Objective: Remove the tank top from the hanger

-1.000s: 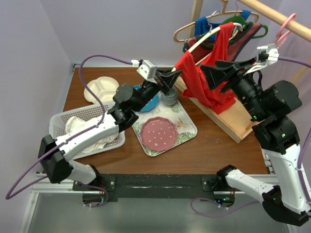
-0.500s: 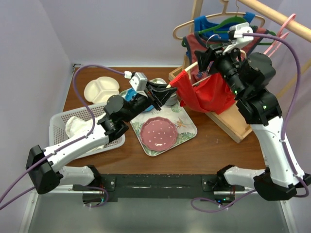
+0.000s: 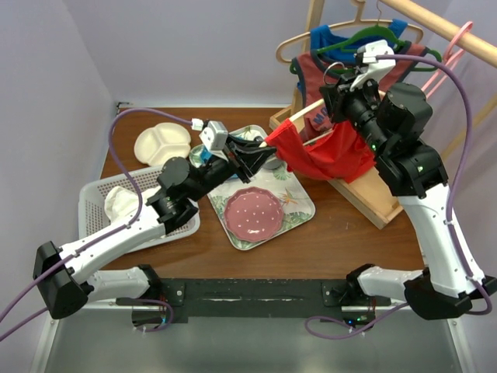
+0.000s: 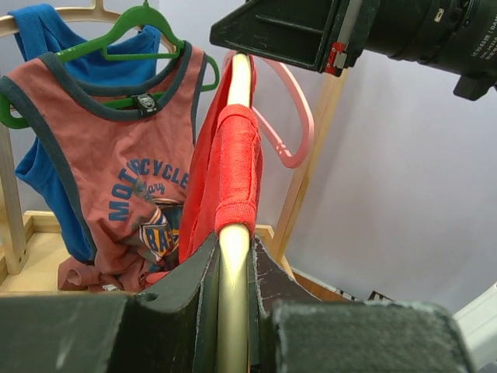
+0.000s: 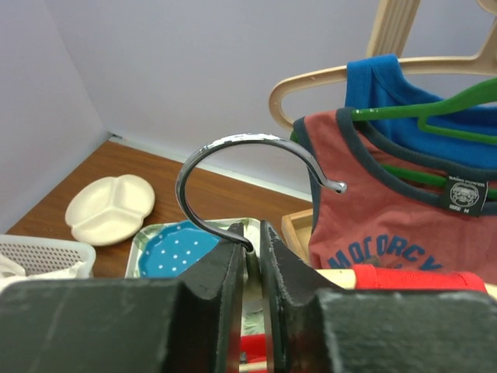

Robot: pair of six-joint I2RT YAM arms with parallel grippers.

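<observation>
The red tank top (image 3: 330,155) drapes over a wooden hanger (image 3: 299,118) held slanting above the table. My left gripper (image 3: 260,148) is shut on the lower end of the hanger's pale wooden arm (image 4: 233,303), and the tank top's red strap (image 4: 237,171) wraps the arm just beyond the fingertips. My right gripper (image 3: 338,92) is shut on the stem of the hanger's metal hook (image 5: 241,139), which curls up above the gripper (image 5: 254,233). Red fabric (image 5: 411,278) shows below, to the right of these fingers.
Behind stands a wooden rack (image 3: 435,23) with a salmon printed tank top (image 3: 311,78) on a green hanger, a blue one and a pink hanger (image 3: 458,43). A tray (image 3: 301,208) holds a pink plate (image 3: 252,211). At left are a white basket (image 3: 93,194) and a divided dish (image 3: 163,142).
My right gripper let go of the red fabric, moved down to the hanger's metal hook and shut on its stem. The left arm drew the hanger down and left; the tank top sagged lower.
</observation>
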